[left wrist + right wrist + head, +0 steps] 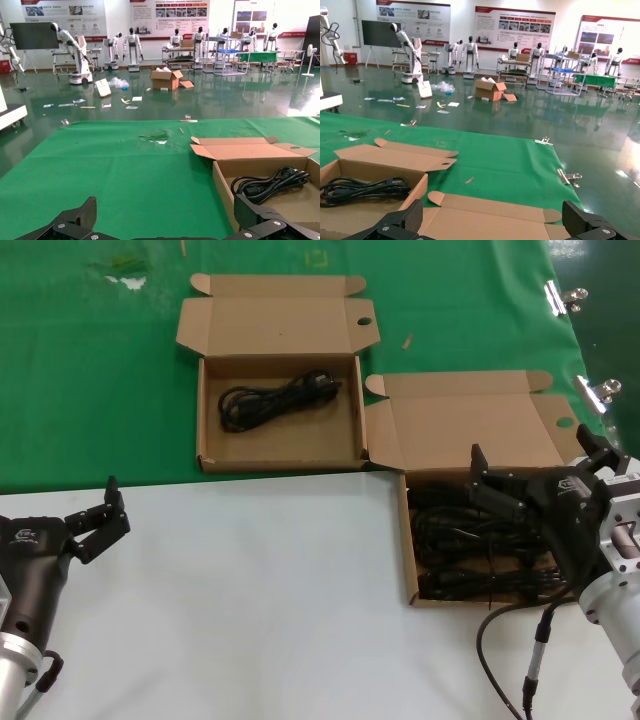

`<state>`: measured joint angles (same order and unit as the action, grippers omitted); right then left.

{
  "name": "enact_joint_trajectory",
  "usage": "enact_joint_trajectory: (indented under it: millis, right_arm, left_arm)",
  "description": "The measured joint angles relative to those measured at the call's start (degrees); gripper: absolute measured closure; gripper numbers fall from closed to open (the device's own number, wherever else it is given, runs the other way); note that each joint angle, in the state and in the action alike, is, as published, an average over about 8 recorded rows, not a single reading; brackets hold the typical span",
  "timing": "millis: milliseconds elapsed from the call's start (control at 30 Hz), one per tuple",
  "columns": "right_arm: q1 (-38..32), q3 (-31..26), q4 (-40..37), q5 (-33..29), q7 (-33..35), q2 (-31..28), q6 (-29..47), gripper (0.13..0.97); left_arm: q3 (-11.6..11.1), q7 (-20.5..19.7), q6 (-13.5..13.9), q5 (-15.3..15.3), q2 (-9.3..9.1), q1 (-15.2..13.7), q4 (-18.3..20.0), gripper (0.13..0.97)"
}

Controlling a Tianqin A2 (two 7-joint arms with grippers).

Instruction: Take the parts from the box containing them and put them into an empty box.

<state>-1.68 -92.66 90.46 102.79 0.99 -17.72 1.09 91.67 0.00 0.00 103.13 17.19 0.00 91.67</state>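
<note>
A near cardboard box (409, 558) at the right holds several black power cords (455, 540); its lid (470, 430) lies open behind it. My right gripper (535, 452) is open and hovers over this box, hiding part of the cords. A far cardboard box (205, 430) on the green mat holds one black cord (278, 400). That cord also shows in the left wrist view (270, 182) and in the right wrist view (365, 190). My left gripper (98, 508) is open and empty over the white table at the near left, well short of the far box.
Green mat (100, 390) covers the far half, white table surface (250, 600) the near half. Metal clips (562, 297) sit at the mat's right edge. A loose cable (500, 640) hangs from my right arm near the front edge.
</note>
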Motion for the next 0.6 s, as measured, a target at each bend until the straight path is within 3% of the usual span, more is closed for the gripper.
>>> enact_joint_trajectory:
  millis: [600]
  right_arm:
    - [0.0,0.0,0.0,0.0,0.0,0.0,0.0,0.129]
  left_arm:
    - [0.0,0.0,0.0,0.0,0.00,0.0,0.0,0.132]
